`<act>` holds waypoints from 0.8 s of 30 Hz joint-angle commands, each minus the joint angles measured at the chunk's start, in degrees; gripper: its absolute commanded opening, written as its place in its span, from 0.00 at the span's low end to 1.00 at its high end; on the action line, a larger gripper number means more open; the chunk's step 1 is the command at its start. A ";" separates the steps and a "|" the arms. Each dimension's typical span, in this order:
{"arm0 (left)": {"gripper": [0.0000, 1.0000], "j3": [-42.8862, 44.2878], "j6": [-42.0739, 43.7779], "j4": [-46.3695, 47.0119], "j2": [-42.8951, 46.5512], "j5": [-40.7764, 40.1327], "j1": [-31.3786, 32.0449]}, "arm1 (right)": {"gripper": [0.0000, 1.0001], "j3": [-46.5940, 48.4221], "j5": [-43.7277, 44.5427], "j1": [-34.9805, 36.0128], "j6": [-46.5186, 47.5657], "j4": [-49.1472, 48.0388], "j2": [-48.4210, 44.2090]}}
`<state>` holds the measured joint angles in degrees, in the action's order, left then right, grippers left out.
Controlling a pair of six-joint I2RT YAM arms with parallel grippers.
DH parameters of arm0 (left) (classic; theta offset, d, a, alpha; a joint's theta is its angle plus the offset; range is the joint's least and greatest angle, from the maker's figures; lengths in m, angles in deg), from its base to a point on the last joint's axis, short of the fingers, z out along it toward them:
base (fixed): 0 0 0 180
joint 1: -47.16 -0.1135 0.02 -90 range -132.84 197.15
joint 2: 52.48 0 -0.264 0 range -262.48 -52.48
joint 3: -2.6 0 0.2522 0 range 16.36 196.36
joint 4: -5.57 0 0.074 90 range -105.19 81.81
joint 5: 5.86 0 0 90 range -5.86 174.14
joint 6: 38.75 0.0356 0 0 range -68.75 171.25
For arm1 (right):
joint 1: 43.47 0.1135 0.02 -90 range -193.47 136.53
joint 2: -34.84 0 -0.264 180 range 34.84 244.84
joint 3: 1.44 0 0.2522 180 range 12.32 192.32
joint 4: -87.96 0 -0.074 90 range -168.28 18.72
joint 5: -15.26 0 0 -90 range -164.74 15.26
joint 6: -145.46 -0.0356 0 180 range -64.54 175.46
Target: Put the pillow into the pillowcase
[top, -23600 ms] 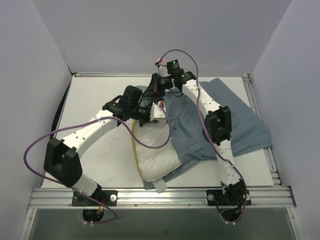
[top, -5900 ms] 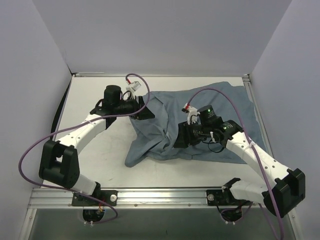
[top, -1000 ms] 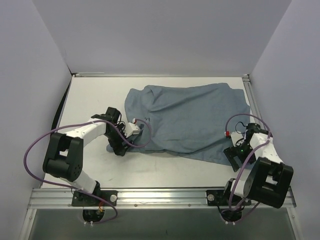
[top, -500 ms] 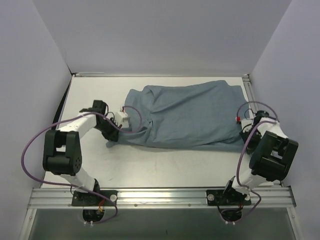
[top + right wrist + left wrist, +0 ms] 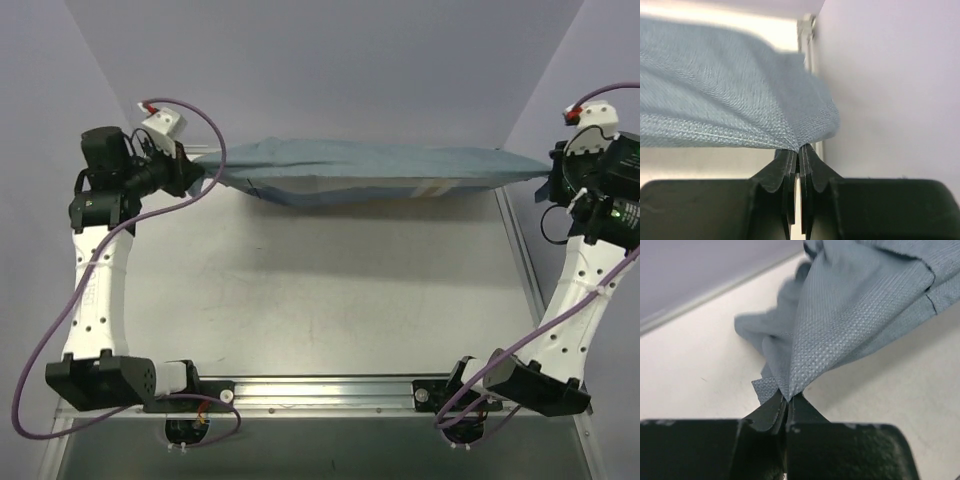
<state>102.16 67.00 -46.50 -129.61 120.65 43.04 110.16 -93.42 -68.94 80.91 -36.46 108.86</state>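
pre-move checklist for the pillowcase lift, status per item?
1. Left gripper shut on one end of the pillowcase: ok, cloth is pinched between its fingertips.
2. Right gripper shut on the other end: ok, same pinch in the right wrist view.
3. Pillowcase lifted off the table and stretched between the two arms: ok.
4. Pillow fully inside the pillowcase: cannot tell, no white pillow shows in any view.
5. Open end of the pillowcase located: cannot tell, neither wrist view shows which edge is the mouth.
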 commanded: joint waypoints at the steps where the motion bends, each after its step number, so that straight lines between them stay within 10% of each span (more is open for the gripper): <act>1: 0.00 6.74 -12.31 9.20 6.71 -5.30 -4.84 | 0.00 9.10 2.33 -4.14 -3.82 -1.22 -3.52; 10: 0.00 19.30 -16.10 14.49 5.85 -13.31 -7.83 | 0.00 23.87 2.68 -7.93 -7.08 -5.52 4.19; 23: 0.00 13.76 -10.66 15.72 -23.88 -13.04 -2.65 | 0.00 5.33 17.78 14.30 -3.21 -22.91 26.15; 24: 0.01 19.44 -9.95 14.59 -27.78 -15.13 -2.39 | 0.11 9.78 18.67 15.18 -3.13 -23.10 33.40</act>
<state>116.04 53.88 -33.93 -147.27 115.17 40.81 115.73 -86.12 -55.37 76.28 -49.35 133.89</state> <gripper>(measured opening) 0.010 0.075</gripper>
